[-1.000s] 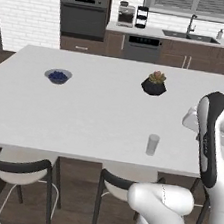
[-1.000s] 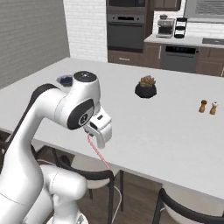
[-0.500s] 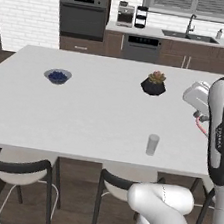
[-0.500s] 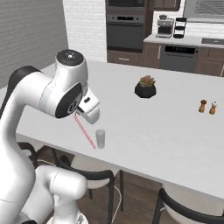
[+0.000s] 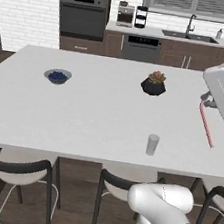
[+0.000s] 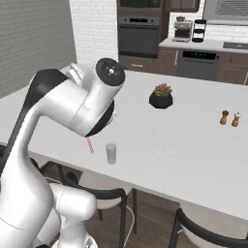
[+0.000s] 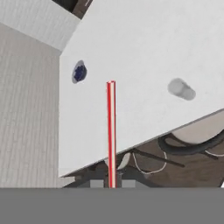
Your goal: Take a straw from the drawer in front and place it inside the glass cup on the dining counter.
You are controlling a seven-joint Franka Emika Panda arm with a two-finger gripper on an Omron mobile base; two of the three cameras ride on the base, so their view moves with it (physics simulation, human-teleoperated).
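My gripper [image 5: 205,102] is shut on a red-and-white straw [image 5: 206,126], which hangs slanted over the right part of the white dining counter [image 5: 94,111]. The clear glass cup [image 5: 152,144] stands upright near the counter's front edge, left of the straw's lower end and apart from it. In the right base view the straw [image 6: 90,145] shows below my forearm, just left of the glass cup [image 6: 111,153]. In the hand view the straw [image 7: 111,131] rises from between my fingertips [image 7: 110,183], with the glass cup [image 7: 181,89] off to the right. The drawer is out of view.
A dark blue bowl [image 5: 57,76] sits at the counter's left, and a dark pot with a plant [image 5: 154,83] stands behind the cup. Salt and pepper shakers [image 6: 229,118] are on the far right. Black-framed stools [image 5: 22,172] stand under the front edge.
The hand has risen and swung with the straw, rightward in the left base view and leftward in the right base view. The cup, earlier covered by the hand there, now shows.
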